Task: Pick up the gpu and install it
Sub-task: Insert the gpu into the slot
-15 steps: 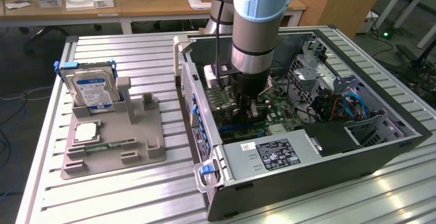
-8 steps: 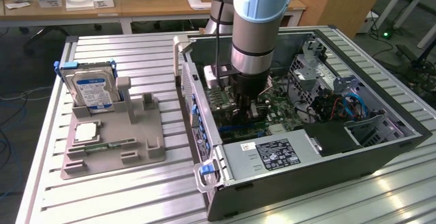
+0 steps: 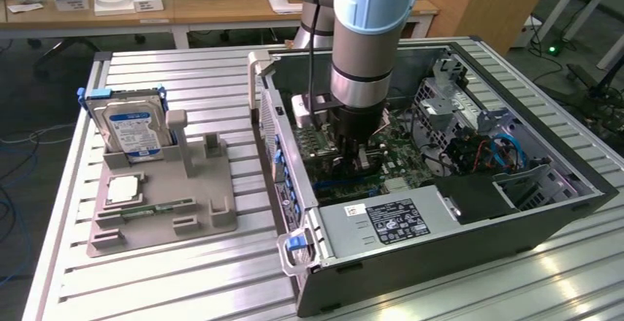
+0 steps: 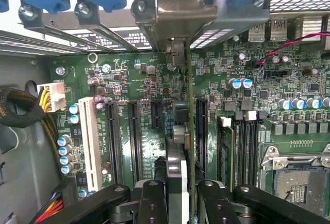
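Observation:
My gripper [image 3: 354,159] reaches down into the open computer case [image 3: 546,211], just above the green motherboard [image 3: 390,161]. In the wrist view the gpu [image 4: 186,131] stands edge-on between my two black fingers [image 4: 153,203], and the gripper [image 4: 181,203] is shut on it. Its thin green board runs along a black expansion slot [image 4: 201,131]. Its silver end bracket [image 4: 178,53] sits up against the case's rear slot frame [image 4: 196,12]. I cannot tell whether the card's edge is seated in the slot.
A grey fixture [image 3: 195,222] at the exterior view's left holds the silver hard drive [image 3: 134,131], a memory stick [image 3: 156,209] and a chip [image 3: 125,189]. Inside the case are the power supply [image 3: 390,222], a white slot [image 4: 92,146], memory slots [image 4: 242,152], a CPU socket [image 4: 299,177] and cables [image 4: 31,115].

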Motion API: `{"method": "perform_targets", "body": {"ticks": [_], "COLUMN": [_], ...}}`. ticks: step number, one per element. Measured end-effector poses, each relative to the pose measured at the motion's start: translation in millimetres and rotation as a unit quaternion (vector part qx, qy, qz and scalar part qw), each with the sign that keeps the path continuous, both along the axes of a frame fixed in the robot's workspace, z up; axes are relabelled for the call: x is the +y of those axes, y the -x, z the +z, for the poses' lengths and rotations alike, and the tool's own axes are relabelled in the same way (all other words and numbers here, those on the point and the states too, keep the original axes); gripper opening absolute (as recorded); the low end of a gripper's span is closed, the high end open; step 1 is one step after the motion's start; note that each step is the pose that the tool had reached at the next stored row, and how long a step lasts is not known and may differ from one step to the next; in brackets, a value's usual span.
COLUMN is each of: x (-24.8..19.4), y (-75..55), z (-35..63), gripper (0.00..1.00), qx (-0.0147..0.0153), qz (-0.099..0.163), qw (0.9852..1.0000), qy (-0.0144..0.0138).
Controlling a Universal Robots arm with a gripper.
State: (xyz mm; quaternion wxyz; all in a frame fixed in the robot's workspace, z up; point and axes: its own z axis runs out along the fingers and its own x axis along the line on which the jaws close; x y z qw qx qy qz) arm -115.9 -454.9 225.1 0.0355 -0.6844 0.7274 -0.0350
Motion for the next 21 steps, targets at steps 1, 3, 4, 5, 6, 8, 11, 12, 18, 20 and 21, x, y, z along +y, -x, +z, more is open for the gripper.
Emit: {"method": "perform_targets", "body": {"ticks": [1, 3, 4, 5, 6, 8, 11, 12, 18, 20, 21], "x": [0.0, 0.0, 0.0, 0.0, 0.0, 0.0, 0.0, 0.0, 0.0, 0.0, 0.0], "y": [0.0, 0.0, 0.0, 0.0, 0.0, 0.0, 0.0, 0.0, 0.0, 0.0, 0.0], "z": [-0.3, -0.8, -1.0, -1.0, -1.0, -1.0, -1.1, -1.1, -1.1, -1.1, -1.1], "gripper": [0.28, 0.28, 0.28, 0.28, 0.28, 0.28, 0.28, 0.28, 0.28, 0.28, 0.28], "qx": [0.0000, 0.0000, 0.0000, 0.0000, 0.0001, 0.0000, 0.0000, 0.0000, 0.0000, 0.0000, 0.0000], "qz": [0.000, 0.000, 0.000, 0.000, 0.000, 0.000, 0.000, 0.000, 0.000, 0.000, 0.000], "qw": [1.0000, 1.0000, 1.0000, 1.0000, 1.0000, 1.0000, 1.0000, 1.0000, 1.0000, 1.0000, 1.0000], "qy": [0.0000, 0.0000, 0.0000, 0.0000, 0.0000, 0.0000, 0.0000, 0.0000, 0.0000, 0.0000, 0.0000]}}
